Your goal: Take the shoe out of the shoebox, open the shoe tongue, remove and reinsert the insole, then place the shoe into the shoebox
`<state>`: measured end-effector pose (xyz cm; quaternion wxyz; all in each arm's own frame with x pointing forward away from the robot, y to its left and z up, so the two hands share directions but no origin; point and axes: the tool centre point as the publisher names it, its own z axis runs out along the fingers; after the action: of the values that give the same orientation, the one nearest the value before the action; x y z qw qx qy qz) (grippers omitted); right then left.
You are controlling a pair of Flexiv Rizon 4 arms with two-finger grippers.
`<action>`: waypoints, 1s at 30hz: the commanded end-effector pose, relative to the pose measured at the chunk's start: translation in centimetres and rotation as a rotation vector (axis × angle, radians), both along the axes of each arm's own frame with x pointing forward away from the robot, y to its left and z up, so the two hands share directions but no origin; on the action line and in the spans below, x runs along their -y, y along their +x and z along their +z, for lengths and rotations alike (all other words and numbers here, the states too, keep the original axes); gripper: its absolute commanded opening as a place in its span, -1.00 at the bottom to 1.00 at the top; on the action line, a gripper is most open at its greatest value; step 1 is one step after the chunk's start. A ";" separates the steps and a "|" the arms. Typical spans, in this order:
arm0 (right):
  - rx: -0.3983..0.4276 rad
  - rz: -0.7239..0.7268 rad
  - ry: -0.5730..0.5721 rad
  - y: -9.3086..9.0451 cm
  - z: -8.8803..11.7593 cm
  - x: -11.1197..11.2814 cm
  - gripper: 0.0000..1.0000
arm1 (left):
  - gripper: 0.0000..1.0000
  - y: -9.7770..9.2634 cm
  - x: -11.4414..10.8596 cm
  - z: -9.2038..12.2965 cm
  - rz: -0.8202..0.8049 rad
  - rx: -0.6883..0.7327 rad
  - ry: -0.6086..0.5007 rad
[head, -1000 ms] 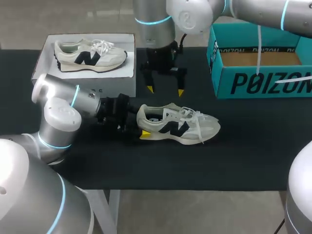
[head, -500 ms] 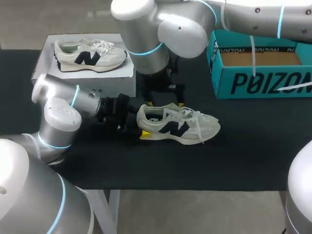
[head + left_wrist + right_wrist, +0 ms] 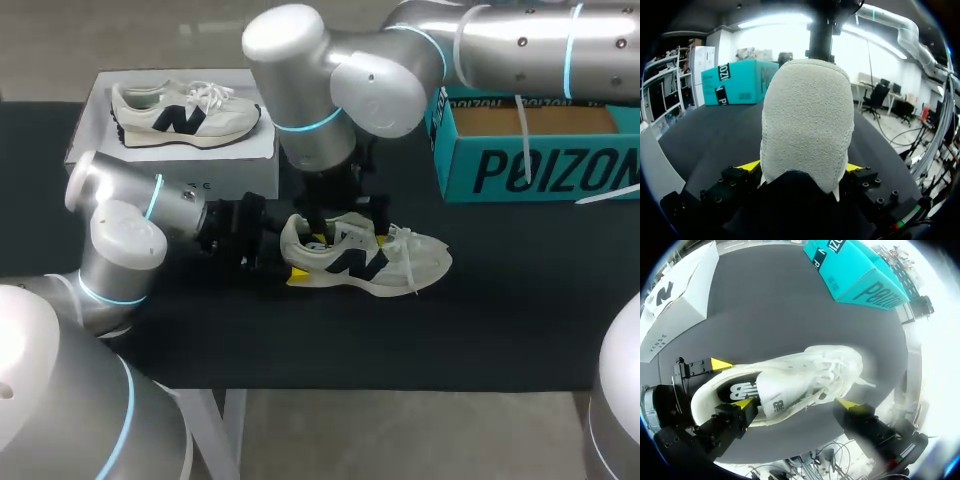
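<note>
Black desk (image 3: pixel 500 320), seen from above and behind the robot.

**Arms.** The right arm (image 3: pixel 340 70) comes in from the right and reaches past the middle, pointing down over the shoe. The left arm (image 3: pixel 125 235) lies low along the desk on the left, level with the shoe's heel.

**Boxes.** An open teal shoebox (image 3: pixel 540 150) stands at the far right of the desk with its brown inner floor bare. A white box (image 3: pixel 175 150) stands at the far left, and a second shoe (image 3: pixel 185 112) rests on top of it.

**Shoe.** The cream shoe (image 3: pixel 365 255) with a dark side mark stands on its sole on the desk. It is outside the teal shoebox, nearer the front edge than either box. Its heel points toward the left arm and its toe toward the right.

**End effectors.**
- The left end effector (image 3: pixel 802 167) is clamped on the heel, with one yellow tip on each side of it.
- The right end effector (image 3: pixel 796 403) is over the shoe with its fingers apart. One tip is down in the shoe's opening, and the other is outside the upper, beside the laces.

**Insole.** The insole (image 3: pixel 740 390), with its white print, lies inside the shoe under the inner tip.
</note>
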<state>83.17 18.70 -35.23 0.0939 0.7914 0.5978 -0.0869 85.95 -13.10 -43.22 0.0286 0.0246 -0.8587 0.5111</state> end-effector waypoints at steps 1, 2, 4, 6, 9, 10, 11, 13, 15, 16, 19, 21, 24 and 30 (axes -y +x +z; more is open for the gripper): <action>-0.028 -0.015 -0.017 -0.6 -0.6 0.7 1.00 | -1.00 0.0 0.0 0.0 -0.003 -0.001 0.002; -0.043 -0.026 -0.029 -0.8 -0.7 1.1 1.00 | -1.00 0.0 0.0 0.0 -0.003 -0.001 0.002; -0.048 -0.047 -0.033 -1.2 -0.7 1.8 1.00 | -1.00 0.0 0.0 0.0 -0.003 -0.001 0.002; -0.047 -0.055 -0.032 -1.5 -0.5 2.4 1.00 | -1.00 0.0 0.0 0.0 -0.003 -0.001 0.002; -0.046 -0.063 -0.052 -1.4 0.1 2.9 1.00 | -1.00 0.0 0.0 0.0 -0.003 -0.001 0.002; -0.045 -0.068 -0.064 -1.3 0.3 3.0 1.00 | -1.00 0.0 0.0 0.0 -0.003 -0.001 0.002; -0.040 -0.068 -0.069 -1.2 0.6 3.2 1.00 | -1.00 0.0 0.0 0.0 -0.003 -0.001 0.002; -0.035 -0.073 -0.088 -1.0 1.1 3.6 1.00 | -1.00 0.0 0.0 0.0 -0.003 -0.001 0.002; -0.031 -0.085 -0.097 -0.7 1.6 4.1 1.00 | -1.00 0.0 0.0 0.0 -0.003 -0.001 0.002; -0.029 -0.087 -0.102 -0.7 1.8 4.3 1.00 | -1.00 0.0 0.0 0.0 -0.003 -0.001 0.002; -0.024 -0.098 -0.112 -0.4 2.2 5.0 1.00 | -1.00 0.0 0.0 0.0 -0.003 -0.001 0.002; -0.020 -0.108 -0.114 -0.2 2.4 5.3 1.00 | -1.00 0.0 0.0 0.0 -0.003 -0.001 0.002; -0.014 -0.111 -0.116 0.3 2.4 5.2 -0.01 | -1.00 0.0 0.0 0.0 -0.003 -0.001 0.002; -0.017 -0.118 -0.107 0.9 1.9 5.0 -1.00 | -1.00 0.0 0.0 0.0 -0.003 -0.001 0.002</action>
<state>84.08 13.54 -32.91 0.1255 0.8145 0.5511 -0.1309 85.95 -13.12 -43.19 0.0287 0.0245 -0.8587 0.5112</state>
